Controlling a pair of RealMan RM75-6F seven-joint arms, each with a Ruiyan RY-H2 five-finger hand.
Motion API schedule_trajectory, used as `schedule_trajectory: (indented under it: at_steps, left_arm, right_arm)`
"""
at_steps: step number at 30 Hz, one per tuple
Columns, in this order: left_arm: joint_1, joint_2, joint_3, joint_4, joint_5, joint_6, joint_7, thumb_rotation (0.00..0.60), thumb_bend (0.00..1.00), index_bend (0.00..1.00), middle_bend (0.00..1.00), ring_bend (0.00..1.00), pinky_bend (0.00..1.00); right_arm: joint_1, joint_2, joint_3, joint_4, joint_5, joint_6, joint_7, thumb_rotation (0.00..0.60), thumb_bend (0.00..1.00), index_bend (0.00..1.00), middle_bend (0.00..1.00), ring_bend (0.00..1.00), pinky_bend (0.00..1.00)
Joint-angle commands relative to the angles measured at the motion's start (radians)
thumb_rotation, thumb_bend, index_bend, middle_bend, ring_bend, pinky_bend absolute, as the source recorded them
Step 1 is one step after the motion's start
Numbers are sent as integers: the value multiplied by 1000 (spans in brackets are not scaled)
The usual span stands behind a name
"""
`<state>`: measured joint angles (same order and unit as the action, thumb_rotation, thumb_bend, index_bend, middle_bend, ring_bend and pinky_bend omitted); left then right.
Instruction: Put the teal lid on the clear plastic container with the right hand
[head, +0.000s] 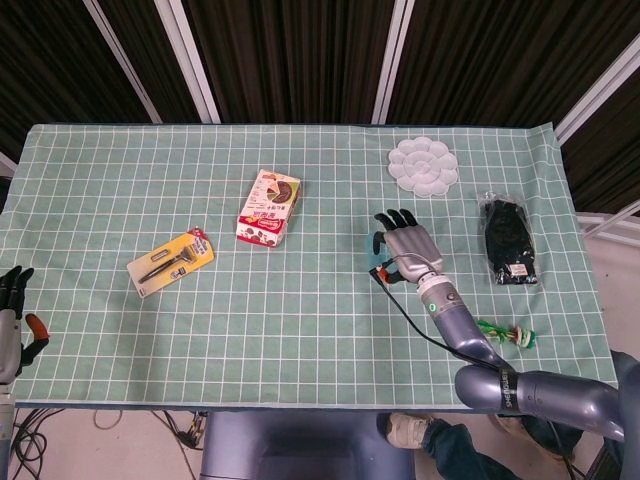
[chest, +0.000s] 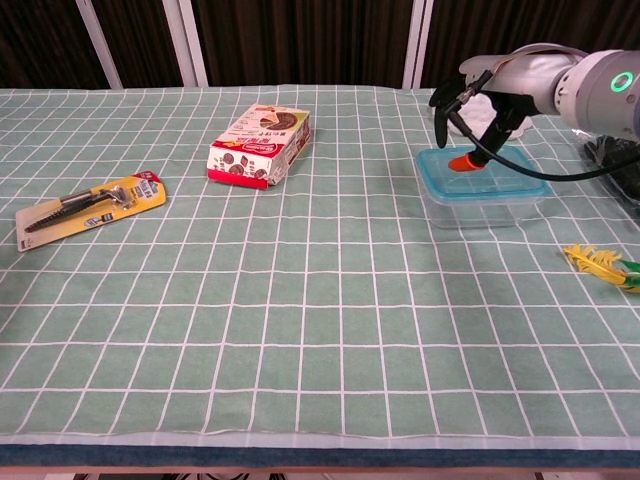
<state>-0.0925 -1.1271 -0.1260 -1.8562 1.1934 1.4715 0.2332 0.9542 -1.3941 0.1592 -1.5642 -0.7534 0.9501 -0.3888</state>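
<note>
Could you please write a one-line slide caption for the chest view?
Right hand hovering over the teal lid seated on the clear plastic container.

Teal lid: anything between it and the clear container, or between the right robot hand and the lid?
Nothing visible. The teal lid already sits on the clear plastic container, and the right robot hand is directly over its left part with an orange fingertip at the lid surface. The cookie box lies well off to the left.
</note>
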Motion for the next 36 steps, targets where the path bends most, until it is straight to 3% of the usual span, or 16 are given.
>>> schedule_trajectory:
  at_steps: [1,18,36]
  left_arm:
    - [0,1,0,0,-1,-1,-1,600,794,61,0,0,0]
    - [-3,0,-4,3,-11,-3,1,600,794,61,0,0,0]
    - [-5,-1,-5,7,-19,-5,5,600,794,61,0,0,0]
  right_arm:
    - [0,-19,5,20,-4,-5,1,600,392,502,133,0,0]
    - [-10,-71,15,103,-9,-45,11,600,416,589,132,0,0]
    - [-22,-97,0,156,5,-93,-7,600,419,590,132,0,0]
